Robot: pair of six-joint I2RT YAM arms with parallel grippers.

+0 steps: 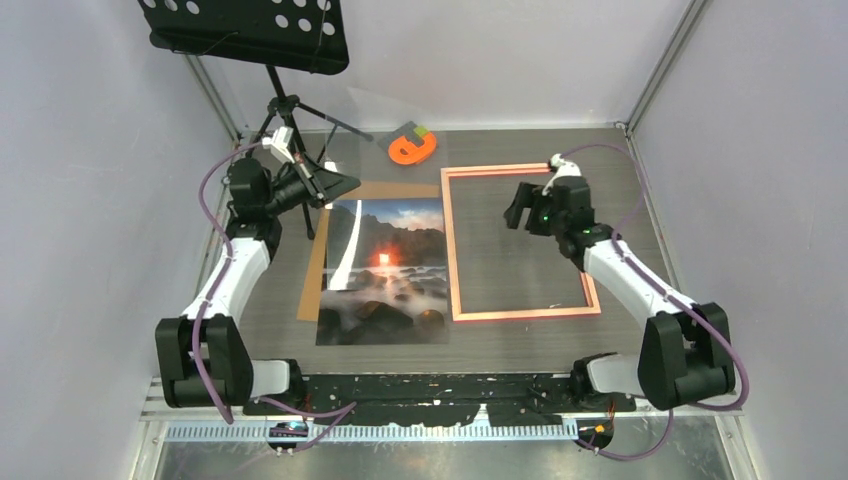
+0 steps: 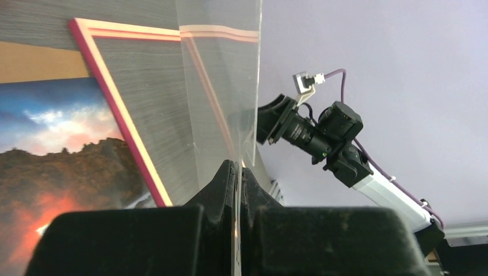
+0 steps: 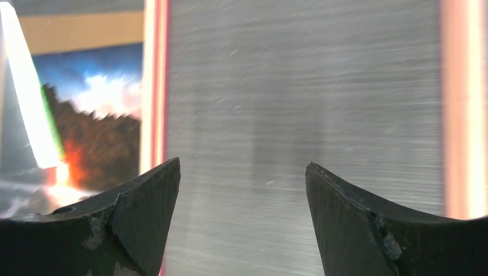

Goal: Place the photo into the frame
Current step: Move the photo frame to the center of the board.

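Observation:
The photo (image 1: 385, 270), a sunset seascape, lies flat left of centre on a brown backing board (image 1: 311, 280). To its right lies the frame (image 1: 450, 240), a thin salmon-pink border around bare table. My left gripper (image 1: 335, 185) is shut on the edge of a clear sheet (image 2: 221, 75), which stands up over the photo's far left corner; its pinch shows in the left wrist view (image 2: 239, 164). My right gripper (image 1: 515, 215) hovers open over the frame's far part, with nothing between its fingers (image 3: 243, 167). The right wrist view shows both frame borders (image 3: 154, 86) and the photo (image 3: 98, 115).
A small orange tape-like object (image 1: 412, 148) lies at the back, beyond the photo. A black music stand (image 1: 250, 30) on a tripod stands at the back left. Grey walls close in both sides.

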